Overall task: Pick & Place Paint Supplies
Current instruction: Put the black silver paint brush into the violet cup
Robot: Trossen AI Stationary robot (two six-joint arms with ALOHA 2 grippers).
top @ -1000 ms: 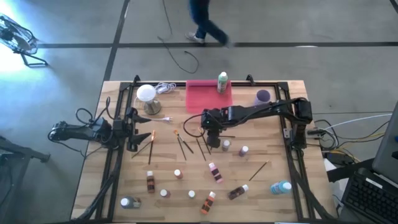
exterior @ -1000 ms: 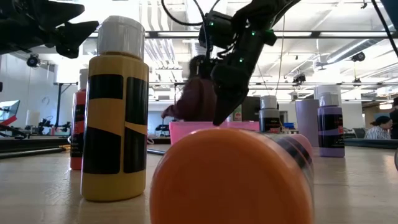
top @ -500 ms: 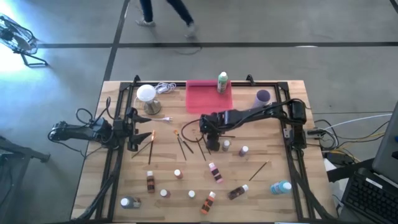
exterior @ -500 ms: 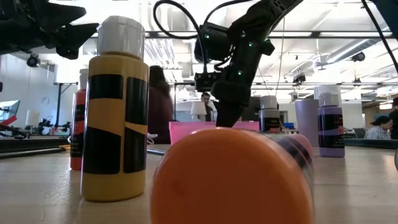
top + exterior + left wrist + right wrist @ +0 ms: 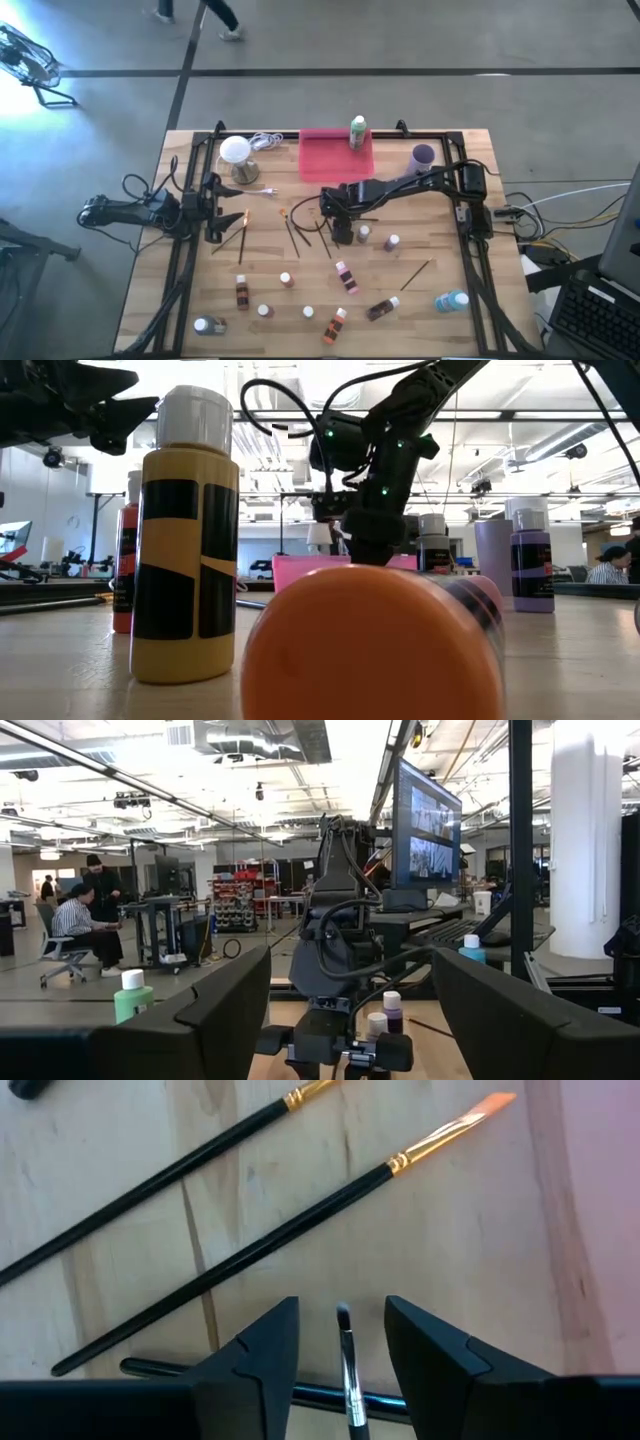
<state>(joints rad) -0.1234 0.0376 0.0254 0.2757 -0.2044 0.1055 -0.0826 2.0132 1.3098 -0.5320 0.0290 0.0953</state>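
Paintbrushes (image 5: 300,232) are lying in a loose cluster on the wooden table (image 5: 430,315), just near of the pink tray (image 5: 335,152). The right gripper (image 5: 340,232) is reaching down over the cluster's right edge; in its wrist view its fingers (image 5: 258,1355) are standing apart with a thin paintbrush (image 5: 347,1370) in the gap between them, not clamped, while two longer brushes (image 5: 290,1230) are lying slanted just beyond. The left gripper (image 5: 215,212) is waiting near the table's left edge, its jaws spread wide and gripping nothing. Small white-capped bottles (image 5: 346,277) are sitting scattered across the near half of the table, a blue bottle (image 5: 451,300) is standing near the right corner, and a green bottle (image 5: 357,131) is standing at the tray's far right. A white globe lamp (image 5: 235,152) is sitting at far left.
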